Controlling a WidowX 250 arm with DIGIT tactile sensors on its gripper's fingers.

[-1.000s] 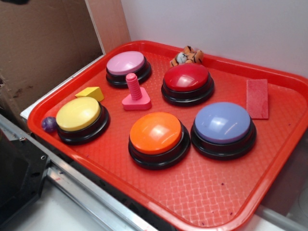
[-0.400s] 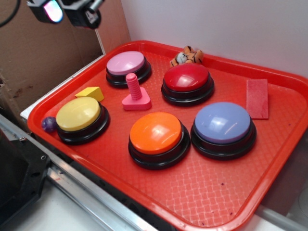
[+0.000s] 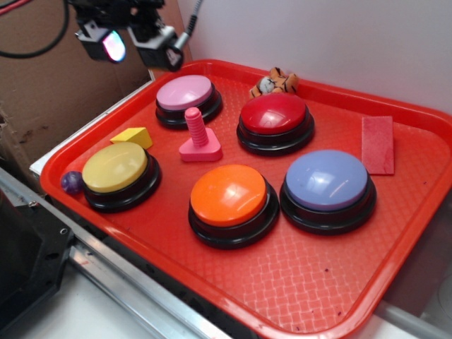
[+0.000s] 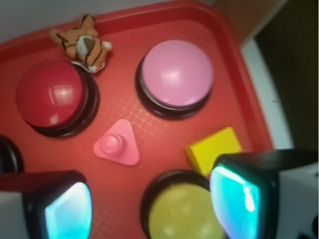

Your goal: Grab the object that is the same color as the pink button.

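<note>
Bolt (image 3: pixel 198 138) on tray (image 3: pixel 296 282), well below wide-open, empty tool (image 3: pixel 131 44).

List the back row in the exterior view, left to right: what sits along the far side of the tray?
Pink button → tiger toy → red button → flat red rectangle. The gripper hangs up left of the pink button.

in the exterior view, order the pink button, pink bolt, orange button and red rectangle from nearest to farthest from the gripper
Measured from the gripper, hovering open above the tray's back-left corner:
1. pink button, just right of and below it, at the tray's back left.
2. pink bolt, standing in front of that button.
3. orange button, front centre.
4. red rectangle, lying flat by the far right rim.
</note>
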